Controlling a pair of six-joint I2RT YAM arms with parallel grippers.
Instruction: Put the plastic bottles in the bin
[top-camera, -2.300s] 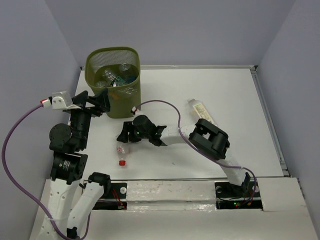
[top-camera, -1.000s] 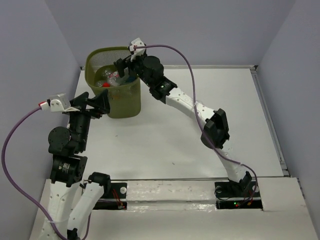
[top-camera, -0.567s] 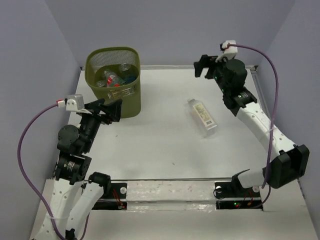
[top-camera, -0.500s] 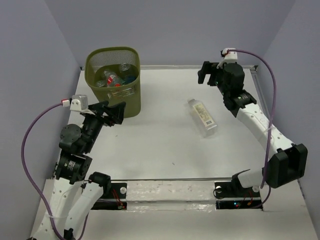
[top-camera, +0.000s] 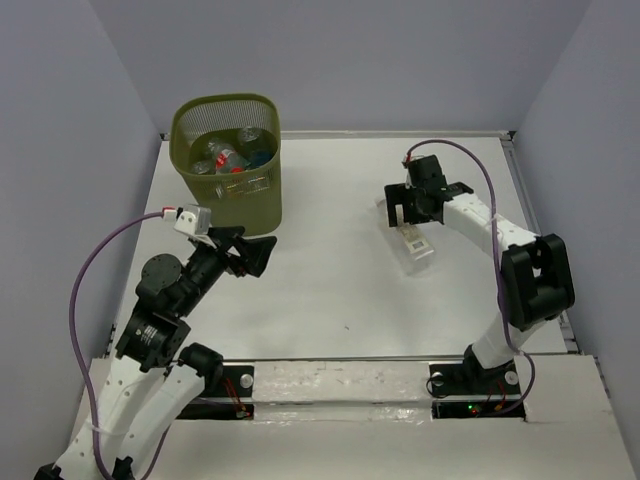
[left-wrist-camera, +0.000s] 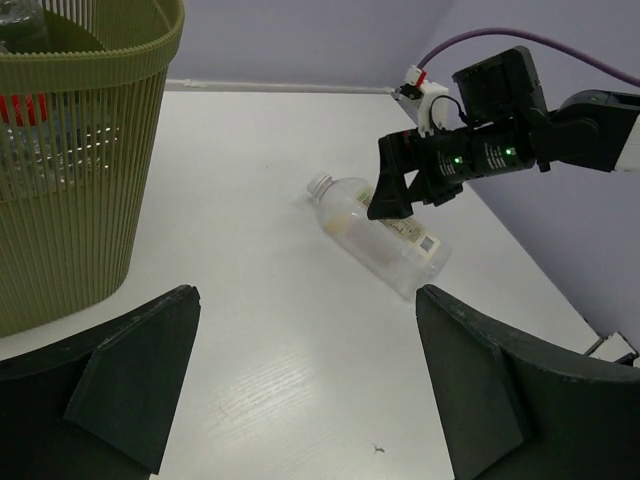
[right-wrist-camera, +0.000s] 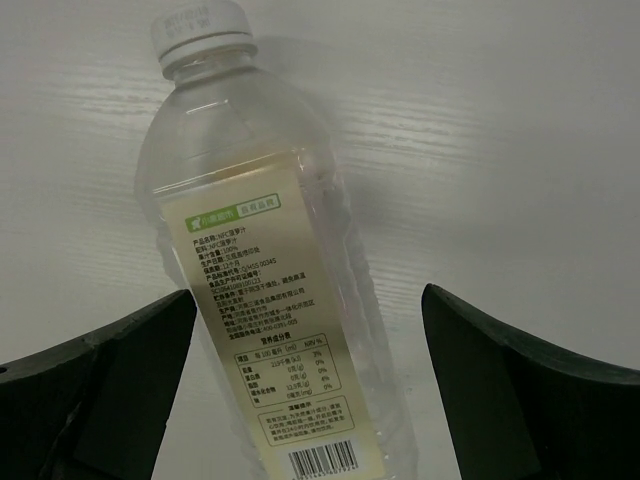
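The white-capped plastic bottle lies directly under the right arm's open jaws, its long axis running between them, cap toward the bench's far edge.

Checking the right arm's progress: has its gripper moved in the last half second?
Yes. The right gripper came nearer the arm bases and slightly left, from beyond the clear white-capped plastic bottle to open astride it.

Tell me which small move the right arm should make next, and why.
Probably lower the right pincer slightly over the bottle: its open fingers stand on either side of the bottle, which lies flat, and seem not to grip it yet.
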